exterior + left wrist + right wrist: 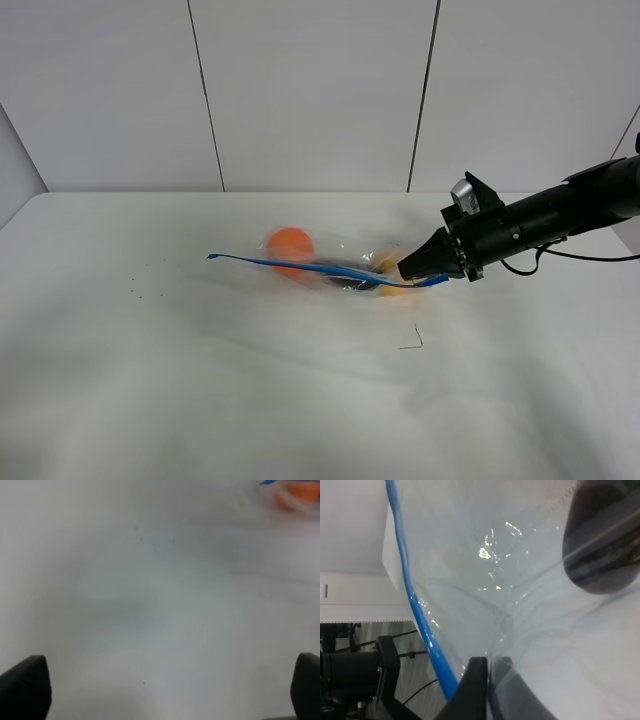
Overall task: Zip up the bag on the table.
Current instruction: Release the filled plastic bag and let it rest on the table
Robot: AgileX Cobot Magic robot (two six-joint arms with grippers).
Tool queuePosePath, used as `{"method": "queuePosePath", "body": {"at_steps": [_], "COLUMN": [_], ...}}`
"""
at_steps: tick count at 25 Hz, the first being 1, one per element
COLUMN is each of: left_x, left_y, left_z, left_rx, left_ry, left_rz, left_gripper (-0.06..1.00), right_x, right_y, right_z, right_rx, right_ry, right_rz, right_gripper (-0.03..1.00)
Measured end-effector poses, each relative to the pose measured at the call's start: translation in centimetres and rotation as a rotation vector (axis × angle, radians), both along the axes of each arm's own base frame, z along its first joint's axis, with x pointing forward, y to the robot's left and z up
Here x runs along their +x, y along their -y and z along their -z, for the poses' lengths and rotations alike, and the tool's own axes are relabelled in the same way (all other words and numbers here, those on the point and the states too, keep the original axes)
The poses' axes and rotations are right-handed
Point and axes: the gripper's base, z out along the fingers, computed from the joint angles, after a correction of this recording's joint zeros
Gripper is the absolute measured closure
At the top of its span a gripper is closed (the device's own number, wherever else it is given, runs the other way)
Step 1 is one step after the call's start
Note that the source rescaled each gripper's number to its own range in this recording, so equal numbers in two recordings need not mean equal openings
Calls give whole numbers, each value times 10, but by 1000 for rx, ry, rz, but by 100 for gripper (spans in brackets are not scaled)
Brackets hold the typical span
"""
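The clear bag (330, 262) lies near the middle of the white table (150, 360), its blue zipper strip (290, 264) running left to right. An orange item (290, 243) and a dark item show through it. My right gripper (408, 270) is shut on the bag's right end beside the zipper. In the right wrist view its fingers (490, 667) pinch the clear plastic (485, 570) next to the blue strip (415, 610), with the dark purple item (602, 545) beyond. My left gripper (165, 690) is open over bare table, away from the bag's orange corner (297, 492).
A small bent dark wire-like scrap (413, 342) lies on the table in front of the bag. A few tiny dark specks (140, 282) dot the left side. White wall panels stand behind the table. The left arm is outside the exterior view.
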Motion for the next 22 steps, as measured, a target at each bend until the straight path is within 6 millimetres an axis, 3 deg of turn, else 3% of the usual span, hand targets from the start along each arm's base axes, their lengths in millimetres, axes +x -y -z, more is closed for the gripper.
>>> {"method": "queuePosePath", "body": {"at_steps": [22], "left_x": [3], "left_y": [-2], "left_z": [6], "left_rx": [12], "left_ry": [0], "left_rz": [-20], "left_gripper": [-6], "right_x": [0], "right_y": [0], "right_z": [0], "right_rx": [1], "right_ry": [1], "right_rz": [1], "right_gripper": [97]}}
